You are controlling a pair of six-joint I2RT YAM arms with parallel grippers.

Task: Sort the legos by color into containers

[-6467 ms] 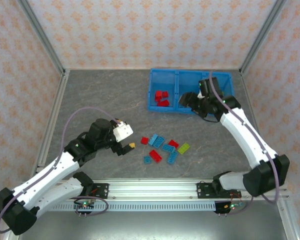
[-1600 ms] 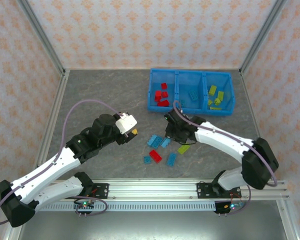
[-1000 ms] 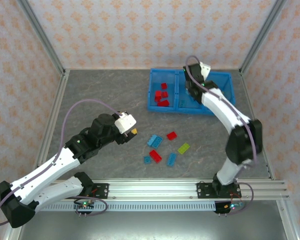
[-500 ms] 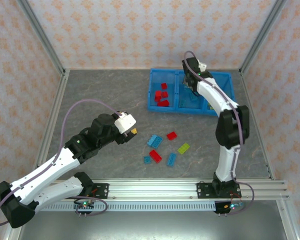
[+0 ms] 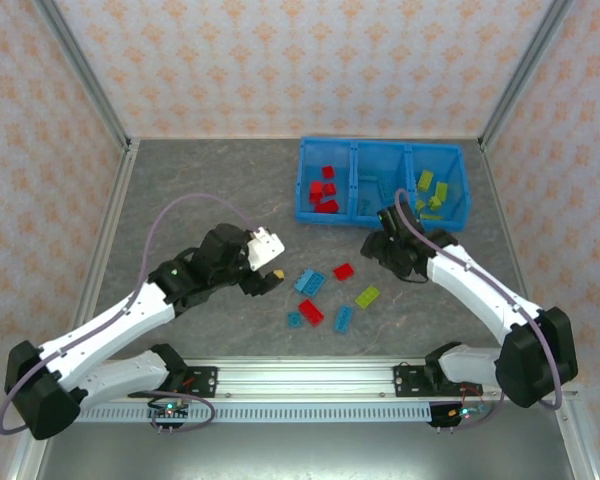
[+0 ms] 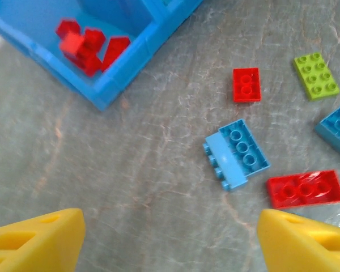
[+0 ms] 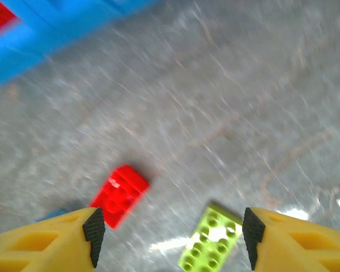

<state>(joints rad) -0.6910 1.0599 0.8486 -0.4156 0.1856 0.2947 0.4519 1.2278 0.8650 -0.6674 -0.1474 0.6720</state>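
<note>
Near the front of the grey table point(image 5: 180, 190), my left gripper point(image 5: 268, 278) hovers left of the loose bricks. Its yellow fingers point(image 6: 34, 241) are spread wide with nothing between them. Ahead of them, and apart from them, lie a light blue brick point(image 6: 236, 154), a long red brick point(image 6: 306, 188), a small red brick point(image 6: 246, 84) and a yellow-green brick point(image 6: 316, 75).

My right gripper point(image 5: 383, 250) hangs just beyond and right of that cluster, also wide open and empty. Its blurred wrist view puts the yellow-green brick between its fingers, nearer the right one, with the small red brick close to the left one.

Bare table stretches away to the left.

Farther back stands the blue bin point(image 5: 302, 214), with red bricks point(image 5: 323, 192) in its left compartment, light blue in the middle and yellow-green on the right. Patterned walls point(image 5: 280, 60) enclose the sides and back.
</note>
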